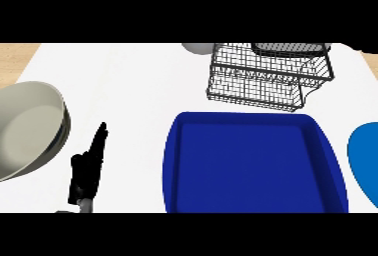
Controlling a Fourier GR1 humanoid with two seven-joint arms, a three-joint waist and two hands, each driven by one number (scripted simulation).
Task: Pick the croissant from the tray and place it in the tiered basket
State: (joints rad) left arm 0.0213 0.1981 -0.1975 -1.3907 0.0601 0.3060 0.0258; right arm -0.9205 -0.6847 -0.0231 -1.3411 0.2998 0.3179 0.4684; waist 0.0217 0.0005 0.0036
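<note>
The blue tray (251, 200) lies at the front centre of the white counter, and only its bare blue floor shows. No croissant is visible anywhere in the head view. The black wire tiered basket (258, 87) stands just behind the tray, its upper tier cut off by the view's top edge. What lies inside it I cannot make out. My left hand (87, 167) rests at the lower left, fingers straight and pointing away, open, holding nothing, well left of the tray. My right hand shows in part at the top right corner.
A large grey-beige bowl (29, 130) sits at the left edge, close to my left hand. A blue plate (365, 160) is cut off at the right edge. A small grey round object (198, 48) stands left of the basket's top.
</note>
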